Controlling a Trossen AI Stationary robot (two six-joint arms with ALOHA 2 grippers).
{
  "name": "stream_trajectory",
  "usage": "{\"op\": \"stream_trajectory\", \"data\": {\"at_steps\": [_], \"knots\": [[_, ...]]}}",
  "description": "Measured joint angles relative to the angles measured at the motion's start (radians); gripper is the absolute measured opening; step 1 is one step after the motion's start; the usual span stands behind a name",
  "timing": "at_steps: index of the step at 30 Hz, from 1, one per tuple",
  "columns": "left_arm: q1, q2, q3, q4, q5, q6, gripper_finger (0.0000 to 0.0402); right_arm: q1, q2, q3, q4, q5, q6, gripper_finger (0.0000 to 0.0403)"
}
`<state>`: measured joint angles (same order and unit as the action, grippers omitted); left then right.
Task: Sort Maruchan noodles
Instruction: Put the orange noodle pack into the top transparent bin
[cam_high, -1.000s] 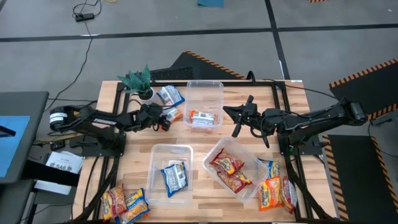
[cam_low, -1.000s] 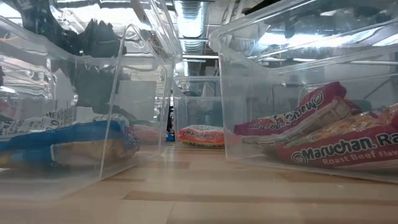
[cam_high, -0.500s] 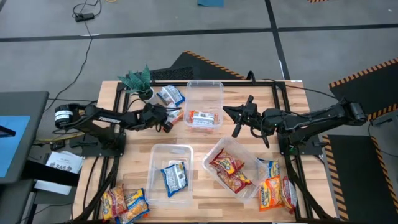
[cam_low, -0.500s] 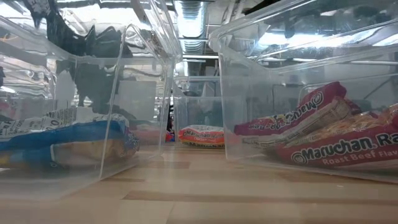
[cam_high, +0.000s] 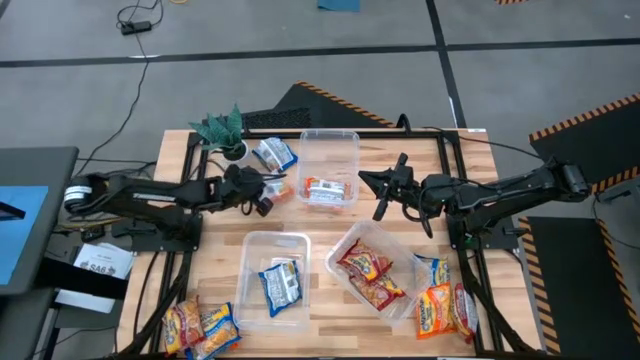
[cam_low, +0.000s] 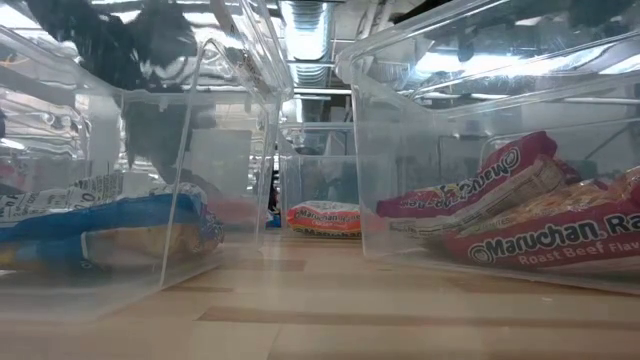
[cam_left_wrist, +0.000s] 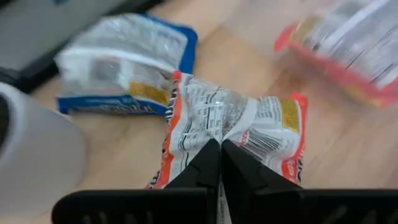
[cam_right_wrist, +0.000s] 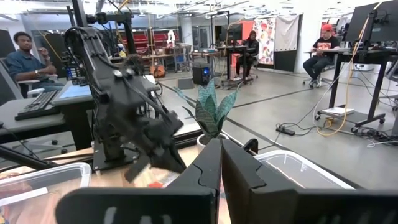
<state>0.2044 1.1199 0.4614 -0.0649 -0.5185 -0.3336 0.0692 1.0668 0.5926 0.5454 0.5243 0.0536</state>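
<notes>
Noodles getting pinched by the left claw (cam_left_wrist: 219, 155).
It is squeezing an orange packet (cam_left_wrist: 233, 134) lifted off the tabletop (cam_high: 225, 215), between a blue packet (cam_left_wrist: 124, 68) and a clear bin (cam_high: 328, 170). The right claw (cam_high: 383, 187), pressed shut, is hanging beside that bin.

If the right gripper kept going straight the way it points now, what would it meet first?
Probably the potted plant; the right gripper points across the far bin toward it, though depth is unclear.
</notes>
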Motion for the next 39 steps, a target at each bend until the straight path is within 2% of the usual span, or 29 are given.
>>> {"op": "stream_trajectory", "data": {"at_steps": [5, 11, 14, 17, 21, 25, 31, 37, 39], "knots": [[-0.086, -0.124, 0.000, -0.024, -0.105, 0.000, 0.0000, 0.000, 0.000, 0.000, 0.000, 0.000, 0.000, 0.0038], [-0.189, -0.202, 0.000, -0.014, -0.317, 0.039, 0.0000, 0.000, 0.000, 0.000, 0.001, 0.000, 0.001, 0.0038], [-0.235, -0.206, 0.000, 0.034, -0.410, 0.075, 0.0000, 0.000, 0.000, 0.000, 0.001, 0.000, 0.001, 0.0038], [-0.260, -0.199, 0.000, 0.150, -0.439, 0.152, 0.0000, 0.000, 0.000, 0.000, 0.001, 0.000, 0.000, 0.0038], [-0.262, -0.188, 0.000, 0.360, -0.416, 0.297, 0.0000, 0.000, 0.000, 0.000, 0.005, 0.000, 0.000, 0.0038], [-0.235, -0.177, 0.004, 0.565, -0.345, 0.448, 0.0000, 0.000, 0.000, 0.000, 0.005, 0.000, 0.000, 0.0038], [-0.139, -0.103, 0.098, 0.590, -0.162, 0.478, 0.0000, 0.000, 0.000, 0.000, 0.010, 0.000, 0.000, 0.0038], [-0.024, 0.111, 0.242, 0.587, 0.028, 0.500, 0.0000, 0.000, 0.000, 0.000, 0.014, 0.000, -0.001, 0.0038], [0.009, 0.184, 0.292, 0.582, 0.053, 0.511, 0.0000, 0.000, 0.000, 0.000, 0.014, 0.000, -0.001, 0.0038]]}}
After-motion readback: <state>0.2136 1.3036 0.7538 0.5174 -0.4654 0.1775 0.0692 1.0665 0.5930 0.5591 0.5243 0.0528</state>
